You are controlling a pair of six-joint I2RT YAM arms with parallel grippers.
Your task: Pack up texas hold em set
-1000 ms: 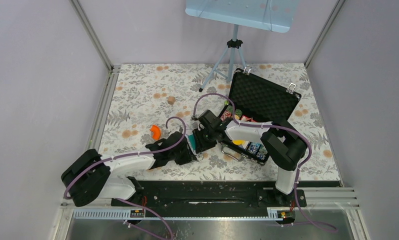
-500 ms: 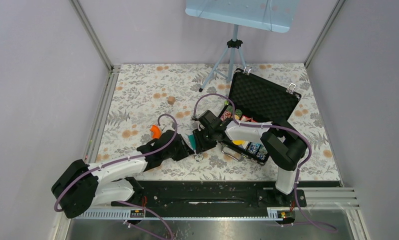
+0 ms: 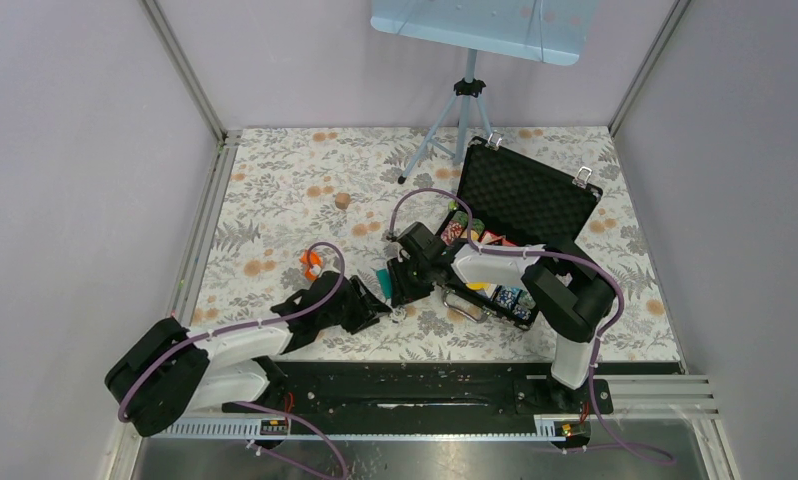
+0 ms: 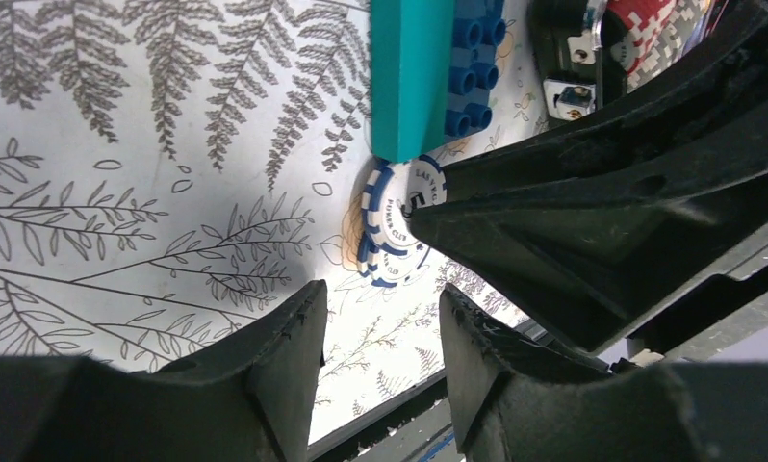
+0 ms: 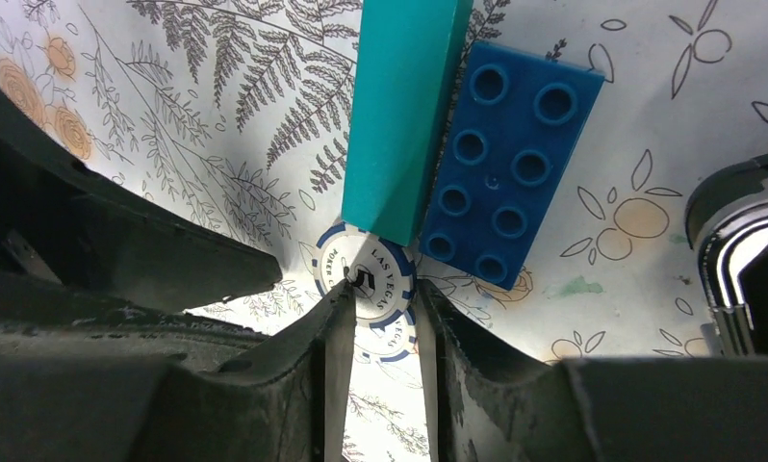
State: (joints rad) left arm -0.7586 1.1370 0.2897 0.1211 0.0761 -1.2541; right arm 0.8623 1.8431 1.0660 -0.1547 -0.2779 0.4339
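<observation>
The right gripper point(image 5: 383, 289) has its jaws drawn in part-way around a short stack of blue-and-white poker chips point(image 5: 366, 279), with 1 fingertip against each side of the stack. The stack sits on the floral table cover point(image 5: 217, 125). Just beyond its fingertips lie a teal brick point(image 5: 404, 115) and a blue brick point(image 5: 500, 164) with 8 studs, side by side; the teal brick's near end meets the top chip. Off to this gripper's right shows a silver handle point(image 5: 736, 241).

The left wrist view adds that the left gripper point(image 4: 380, 294) is moderately open and holds nothing, with only table cover between its fingers. The chips are just ahead of its fingertips, apart from them, and lean unevenly.

The overhead view shows the open black briefcase point(image 3: 525, 205). It lies behind and right of the right gripper, lid laid back, foam lining exposed, with coloured chips in its tray. An orange curved piece point(image 3: 312, 262) lies to the left gripper's left. From above, the pinched chips are just visible.
</observation>
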